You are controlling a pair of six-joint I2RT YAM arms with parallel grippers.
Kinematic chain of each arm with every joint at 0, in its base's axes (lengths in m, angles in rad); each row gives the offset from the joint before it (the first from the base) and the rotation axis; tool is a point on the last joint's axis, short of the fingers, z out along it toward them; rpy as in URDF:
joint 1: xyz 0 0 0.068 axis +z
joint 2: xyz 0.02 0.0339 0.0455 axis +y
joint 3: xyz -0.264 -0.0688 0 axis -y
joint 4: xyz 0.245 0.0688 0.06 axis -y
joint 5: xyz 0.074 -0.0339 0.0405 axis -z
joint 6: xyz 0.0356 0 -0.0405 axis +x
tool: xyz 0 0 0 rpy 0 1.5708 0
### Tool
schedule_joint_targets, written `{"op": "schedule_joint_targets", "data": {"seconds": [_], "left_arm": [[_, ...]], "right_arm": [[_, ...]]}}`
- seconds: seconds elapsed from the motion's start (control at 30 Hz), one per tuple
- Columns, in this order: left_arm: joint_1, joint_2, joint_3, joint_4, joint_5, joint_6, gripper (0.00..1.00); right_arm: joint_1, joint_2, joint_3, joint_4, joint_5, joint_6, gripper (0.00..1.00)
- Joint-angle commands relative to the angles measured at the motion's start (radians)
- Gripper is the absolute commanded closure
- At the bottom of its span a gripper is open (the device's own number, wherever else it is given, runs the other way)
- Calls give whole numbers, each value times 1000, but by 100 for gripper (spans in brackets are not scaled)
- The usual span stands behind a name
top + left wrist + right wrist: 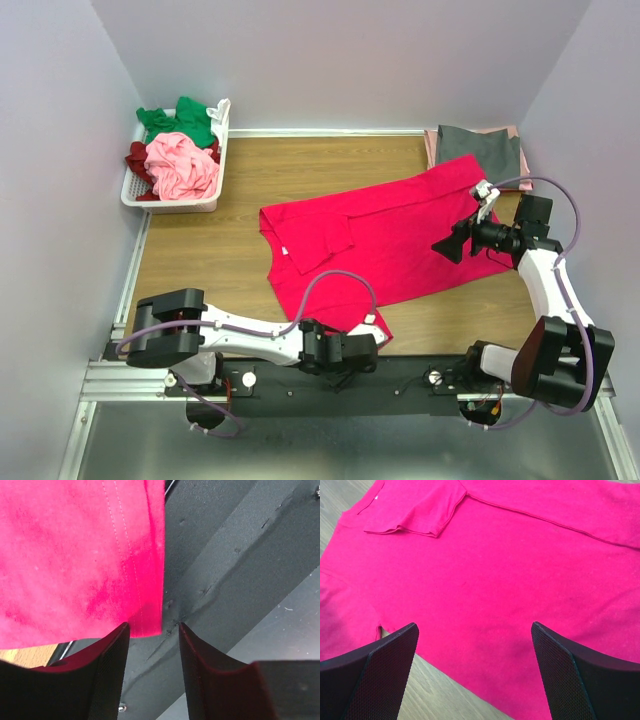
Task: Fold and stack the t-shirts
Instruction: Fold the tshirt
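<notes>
A crimson-pink t-shirt (390,240) lies spread on the wooden table, one sleeve folded in over the body (415,510). Its near sleeve's corner (145,605) hangs over the black base plate (225,555). My left gripper (378,335) sits low at that corner. In the left wrist view the left gripper (152,627) has its jaws partly apart, the sleeve corner just beyond the tips and nothing between them. My right gripper (450,245) hovers over the shirt's right side. In the right wrist view it (475,627) stands wide open above the cloth (495,570).
A white slatted basket (170,203) at the back left holds green (180,120), light pink (180,165) and maroon (137,160) tees. At the back right a folded grey tee (480,150) lies on a dusty pink one (522,160). Walls close in on three sides.
</notes>
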Motion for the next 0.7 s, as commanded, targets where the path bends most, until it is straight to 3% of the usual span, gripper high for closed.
{"op": "schedule_joint_targets", "data": {"seconds": [0.0, 0.2, 0.43, 0.57, 0.67], "left_arm": [[-16, 34, 27, -15, -35, -4, 51], [-33, 65, 33, -43, -48, -14, 60], [-39, 102, 46, -95, -96, -36, 88], [-39, 93, 58, -114, -121, -47, 98], [-39, 80, 78, -137, -154, -54, 100]], "right_arm": [[-2, 7, 28, -29, 11, -13, 0], [-2, 8, 31, -29, 11, -11, 0], [-2, 8, 31, -32, 9, -10, 0], [-2, 12, 31, -34, 11, -11, 0], [-2, 12, 28, -40, 21, -24, 0]]}}
